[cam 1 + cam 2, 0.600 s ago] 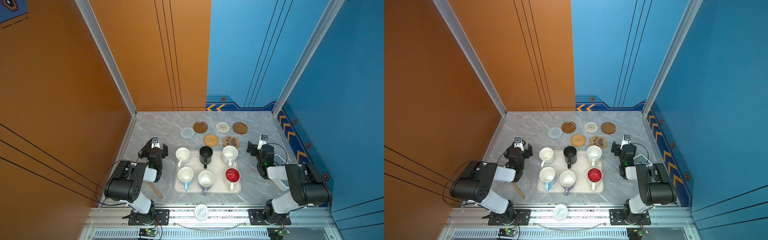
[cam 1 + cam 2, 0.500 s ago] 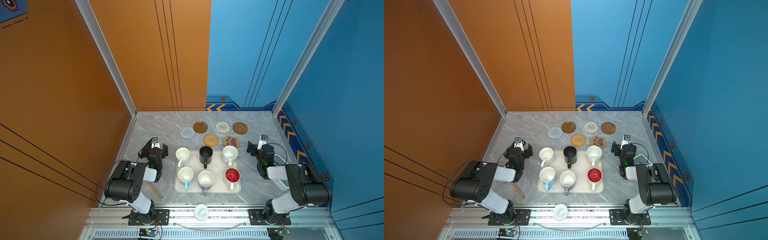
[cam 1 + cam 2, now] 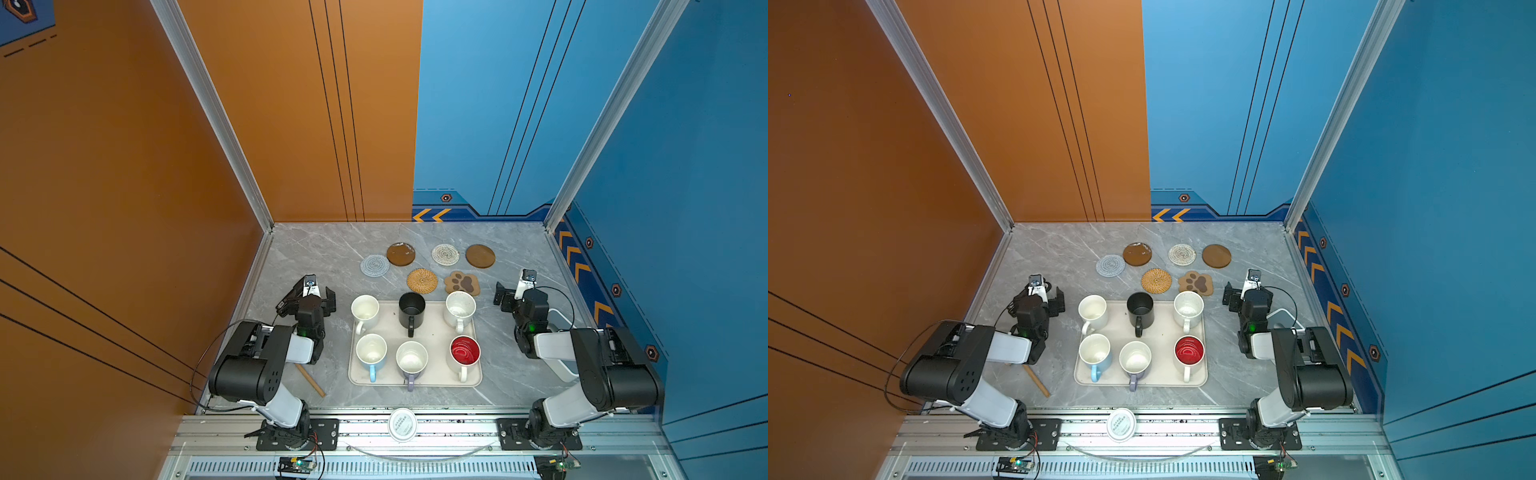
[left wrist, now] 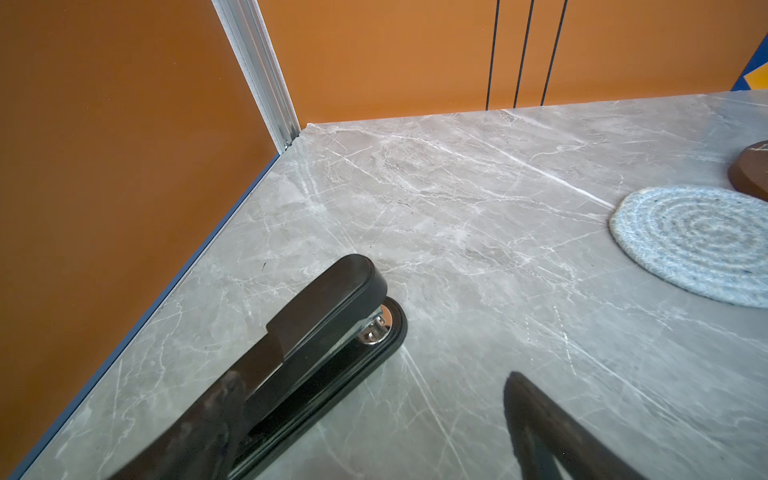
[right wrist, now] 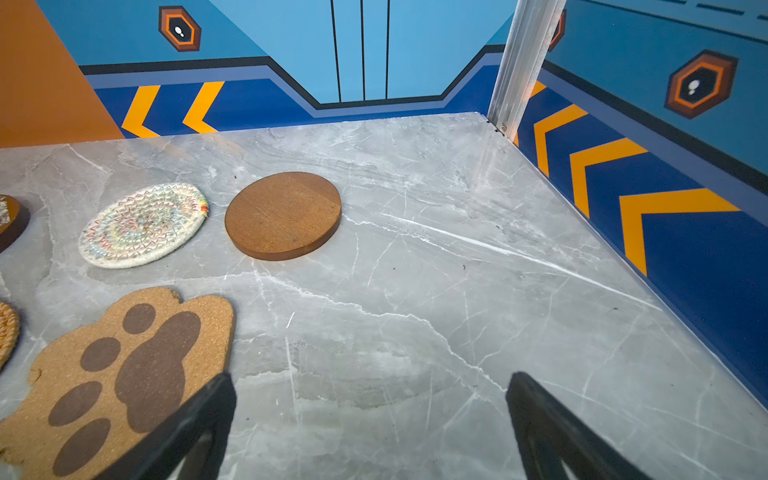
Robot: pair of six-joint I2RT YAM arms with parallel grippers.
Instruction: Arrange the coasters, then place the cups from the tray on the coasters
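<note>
Presently, in both top views, six cups point(image 3: 411, 309) stand on the tray point(image 3: 415, 381), and six coasters point(image 3: 422, 280) lie on the table point(image 3: 316, 249) just beyond it. The left gripper point(image 3: 309, 296) sits left of the tray, the right gripper point(image 3: 515, 293) right of it; both are spread wide and empty, clear of cups and coasters. Left wrist view: the left gripper point(image 4: 365, 436) straddles bare table, a stapler point(image 4: 324, 328) by one finger; the grey-blue coaster point(image 4: 690, 245) lies ahead, off to one side. Right wrist view: the right gripper point(image 5: 370, 432) spans bare table; one finger overlaps the edge of the paw coaster point(image 5: 124, 365) in view, contact undeterminable.
</note>
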